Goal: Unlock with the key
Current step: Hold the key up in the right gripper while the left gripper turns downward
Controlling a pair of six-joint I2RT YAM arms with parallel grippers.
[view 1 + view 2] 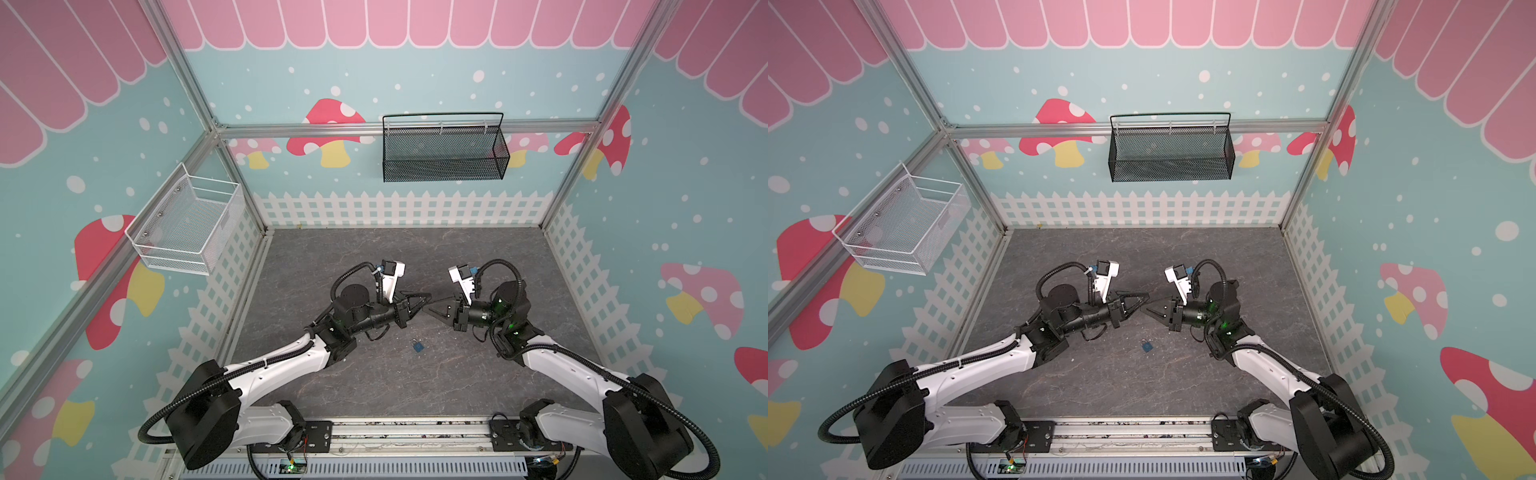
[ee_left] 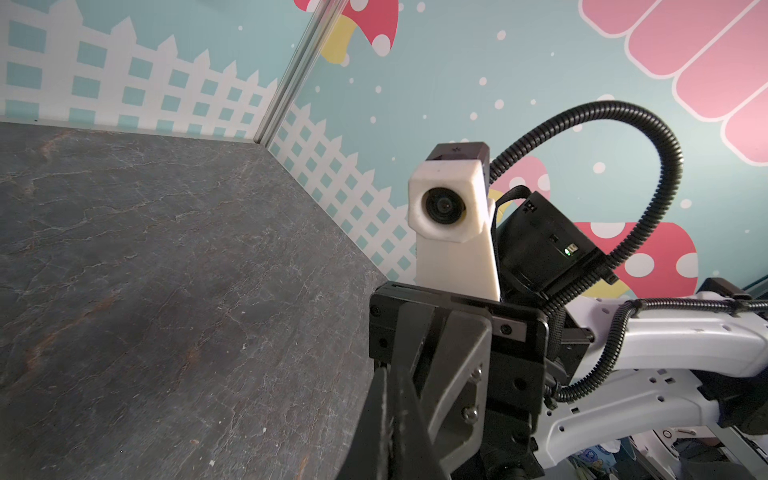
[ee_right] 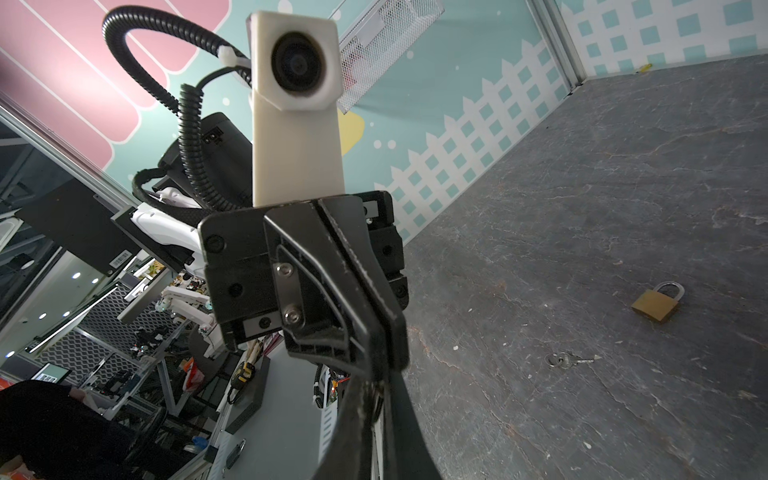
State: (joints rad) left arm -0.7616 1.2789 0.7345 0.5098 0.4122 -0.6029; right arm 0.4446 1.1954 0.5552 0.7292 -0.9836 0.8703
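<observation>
The pen is seen in both top views from high over its open front, looking down toward the back wall (image 1: 415, 83). They stand far enough off to take in the whole floor (image 1: 374, 386), the left arm (image 1: 270, 370), the right arm (image 1: 573, 361) and two baskets (the black basket (image 1: 444, 153) at the back, the white basket (image 1: 183, 224) at the side). Each wrist view is taken close and low across that same floor. The two are aimed at each other: the right arm's camera (image 2: 444, 205) is met lens-on from the left wrist, and the left arm's camera (image 3: 299, 62) from the right wrist, where the key (image 3: 575, 360) is also framed.
</observation>
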